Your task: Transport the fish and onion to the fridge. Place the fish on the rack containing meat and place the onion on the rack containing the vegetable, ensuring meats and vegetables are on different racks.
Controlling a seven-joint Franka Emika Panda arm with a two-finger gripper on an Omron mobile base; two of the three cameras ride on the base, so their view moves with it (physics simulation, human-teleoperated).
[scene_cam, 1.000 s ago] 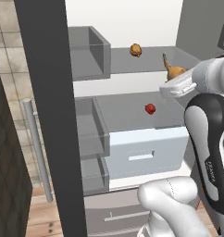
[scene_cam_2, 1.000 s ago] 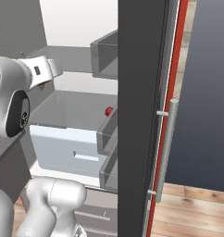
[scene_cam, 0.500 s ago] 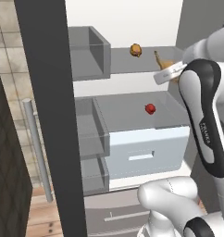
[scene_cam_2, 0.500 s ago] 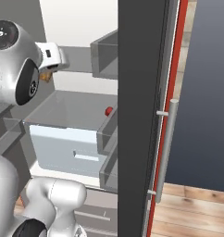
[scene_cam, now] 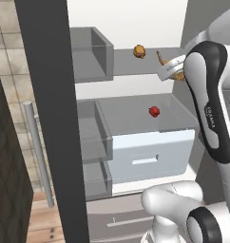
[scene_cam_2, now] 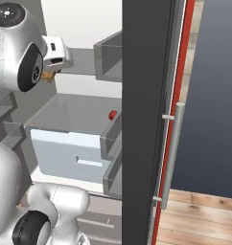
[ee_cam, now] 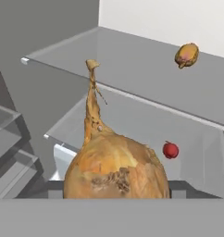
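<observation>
Fridge (scene_cam: 136, 28) interior, door open: gripper (scene_cam: 173, 70) clamped on onion (ee_cam: 116, 169), level w/ upper shelf, above tomato (scene_cam: 154, 111). Bulb looks firm, light, papery-slick; grip across its widest part.

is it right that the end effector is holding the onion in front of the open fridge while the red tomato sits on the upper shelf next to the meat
Not quite. The tomato sits on the lower shelf, above the white drawer; only the meat is on the upper shelf, as the left base view shows. The end effector does hold the onion in front of the open fridge.
</observation>
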